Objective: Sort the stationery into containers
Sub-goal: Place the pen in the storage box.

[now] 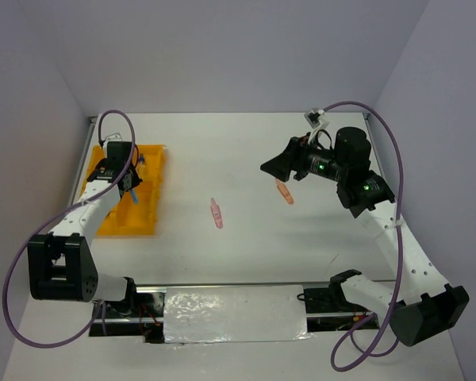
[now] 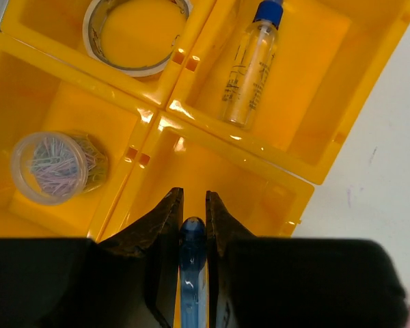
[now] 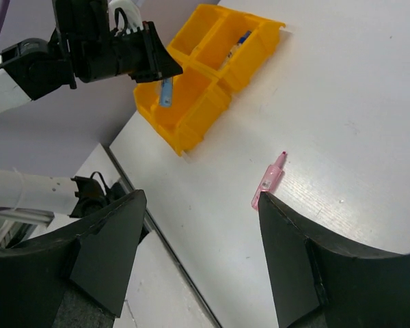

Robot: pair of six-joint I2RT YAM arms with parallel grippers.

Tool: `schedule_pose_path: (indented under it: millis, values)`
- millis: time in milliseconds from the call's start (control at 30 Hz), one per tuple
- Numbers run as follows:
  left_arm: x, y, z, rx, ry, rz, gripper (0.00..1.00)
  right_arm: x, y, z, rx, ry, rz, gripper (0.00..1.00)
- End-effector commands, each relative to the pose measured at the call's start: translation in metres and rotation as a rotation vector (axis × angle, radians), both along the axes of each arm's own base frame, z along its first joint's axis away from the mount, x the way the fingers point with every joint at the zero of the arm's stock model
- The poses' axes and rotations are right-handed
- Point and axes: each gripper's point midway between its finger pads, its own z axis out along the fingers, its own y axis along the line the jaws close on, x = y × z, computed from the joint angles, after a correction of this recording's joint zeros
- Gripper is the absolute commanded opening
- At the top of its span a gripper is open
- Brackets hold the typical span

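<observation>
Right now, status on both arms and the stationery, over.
Left gripper: jaws shut on blue piece, over tray. Right gripper: jaws open, empty. Pink piece, orange piece loose on table. Nothing blocking.

Table: we see a flat white top (image 1: 246, 151), matt and lightly scuffed.
Back wall: we note a plain pale grey-lilac panel (image 1: 238, 48) rising from the table's far edge.
Side walls: we find matching panels at left (image 1: 24, 119) and right (image 1: 452, 103).
Near edge: we observe a crinkled silver sheet (image 1: 234, 313).
Light: we record even, diffuse lighting with soft shadows, and glare on the silver sheet.
</observation>
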Motion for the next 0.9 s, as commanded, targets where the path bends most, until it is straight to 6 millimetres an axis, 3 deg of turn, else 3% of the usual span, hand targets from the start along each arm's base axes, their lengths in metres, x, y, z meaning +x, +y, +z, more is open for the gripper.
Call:
schedule_pose_path:
  millis: [0, 133, 233, 367, 433, 533, 600, 633, 667, 700, 733, 800, 833, 867]
  values:
    - [0.007, 0.006, -0.003, 0.031, -0.026, -0.011, 0.05, -0.010, -0.002, 0.004, -0.019, -0.042, 0.019, 0.74]
    - [0.002, 0.006, -0.006, 0.032, -0.023, -0.005, 0.25, -0.010, -0.001, 0.006, -0.020, -0.043, 0.032, 0.74]
    - [-0.002, 0.009, -0.006, 0.033, -0.020, 0.015, 0.45, -0.008, 0.000, 0.005, -0.018, -0.036, 0.039, 0.74]
    - [-0.007, 0.012, -0.005, 0.049, -0.009, 0.032, 0.78, -0.007, 0.004, 0.002, -0.009, -0.024, 0.060, 0.75]
    - [-0.007, 0.014, 0.003, 0.051, -0.018, 0.043, 0.87, -0.004, 0.007, -0.006, -0.036, -0.005, 0.059, 0.75]
    - [-0.005, 0.011, 0.018, 0.041, -0.046, 0.029, 0.88, 0.001, 0.013, -0.027, -0.111, 0.062, 0.041, 0.76]
    - [-0.002, 0.005, 0.040, 0.023, -0.082, -0.004, 0.89, 0.011, 0.014, -0.046, -0.220, 0.087, -0.029, 0.77]
    - [0.004, -0.003, 0.059, 0.000, -0.119, -0.051, 0.93, 0.005, 0.030, -0.064, -0.292, 0.144, 0.005, 0.77]
    - [0.000, -0.007, 0.063, -0.010, -0.096, -0.066, 0.93, 0.005, 0.036, -0.074, -0.335, 0.169, -0.005, 0.78]
    - [0.004, -0.013, 0.082, -0.031, -0.128, -0.085, 0.94, 0.014, 0.039, -0.096, -0.422, 0.225, -0.052, 0.85]
    - [0.003, -0.016, 0.089, -0.044, -0.130, -0.095, 0.96, 0.014, 0.045, -0.109, -0.461, 0.258, -0.063, 0.99]
    - [-0.006, -0.022, 0.097, -0.081, -0.102, -0.096, 0.97, 0.012, 0.066, -0.138, -0.533, 0.333, -0.064, 1.00]
    - [-0.005, -0.028, 0.114, -0.109, -0.132, -0.112, 0.98, 0.012, 0.072, -0.146, -0.556, 0.347, -0.072, 1.00]
    - [-0.008, -0.034, 0.118, -0.143, -0.128, -0.123, 0.99, 0.007, 0.086, -0.150, -0.567, 0.350, -0.067, 1.00]
